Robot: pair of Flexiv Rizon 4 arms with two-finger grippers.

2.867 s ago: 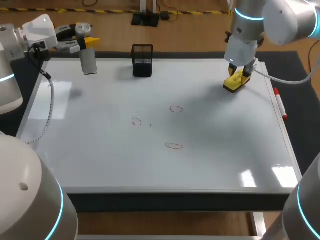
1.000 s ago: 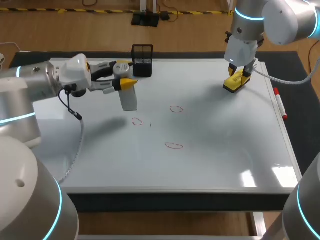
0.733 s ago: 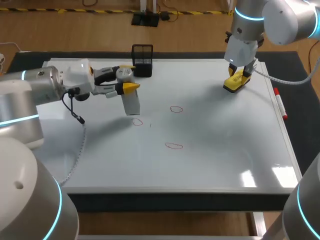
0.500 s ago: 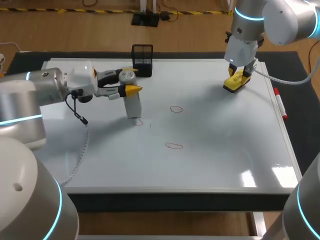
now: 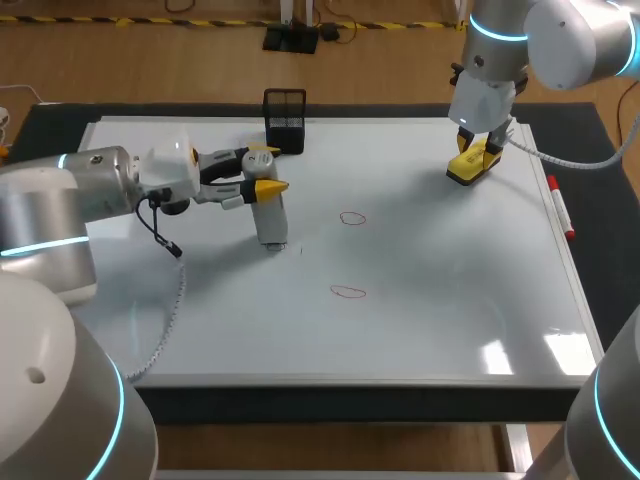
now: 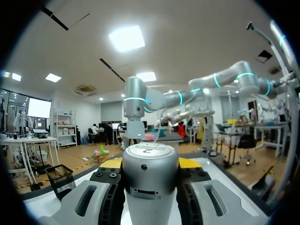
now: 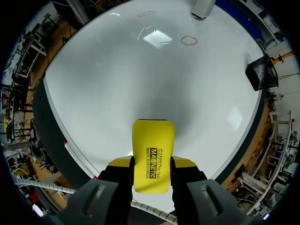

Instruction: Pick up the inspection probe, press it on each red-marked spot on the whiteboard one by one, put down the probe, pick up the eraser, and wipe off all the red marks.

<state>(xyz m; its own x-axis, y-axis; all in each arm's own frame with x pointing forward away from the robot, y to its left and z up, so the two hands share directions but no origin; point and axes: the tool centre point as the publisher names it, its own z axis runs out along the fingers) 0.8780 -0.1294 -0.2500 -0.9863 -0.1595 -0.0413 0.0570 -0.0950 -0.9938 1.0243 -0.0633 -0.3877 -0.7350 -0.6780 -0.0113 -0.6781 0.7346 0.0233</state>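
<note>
Over the whiteboard (image 5: pixel 430 330), seen from the head camera, the left tool (image 5: pixel 266 169) grips the inspection probe (image 5: pixel 270 214) by its upper end, its foot down on the spot nearest that arm; that ring is hidden beneath it. Two red marks (image 5: pixel 352 217) lie bare further along. I cannot tell if the foot presses or only meets the board. The risk, as I judge it: on so glossy a surface a push off the vertical would skid the foot and smear the ink, or shove the probe up through the fingers. At the far right corner the right tool (image 5: pixel 480 150) clamps the yellow eraser (image 5: pixel 470 168), near a red marker pen (image 5: pixel 560 208) at the edge. A black mesh basket (image 5: pixel 285 121) stands at the far side

Left wrist camera: both fingers are closed snugly on the probe's round cap, one on each side

Right wrist camera: the yellow tips pinch the eraser's two long sides, narrowly spread; the marks and probe lie well ahead
</note>
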